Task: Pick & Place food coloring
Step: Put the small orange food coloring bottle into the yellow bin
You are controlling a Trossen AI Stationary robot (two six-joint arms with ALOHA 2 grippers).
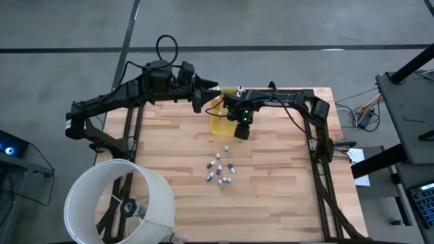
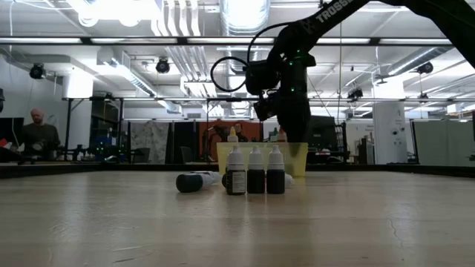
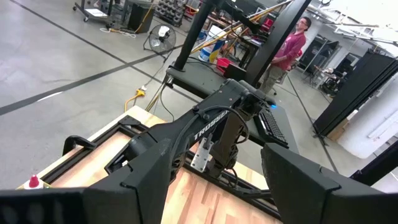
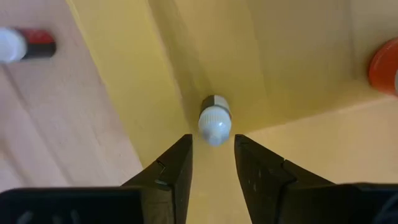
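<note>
Two matte black jointed arms, white lettering showing along one link, black cables looping overhead, green light glowing on the right arm's wrist (image 1: 244,119)

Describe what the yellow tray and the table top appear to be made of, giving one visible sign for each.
The yellow tray looks like translucent plastic with a smooth finish: light glows through its wall in the low view. The table top appears to be wood, probably butcher-block: pale strips with staggered joints and grain, matte rather than glossy.
</note>
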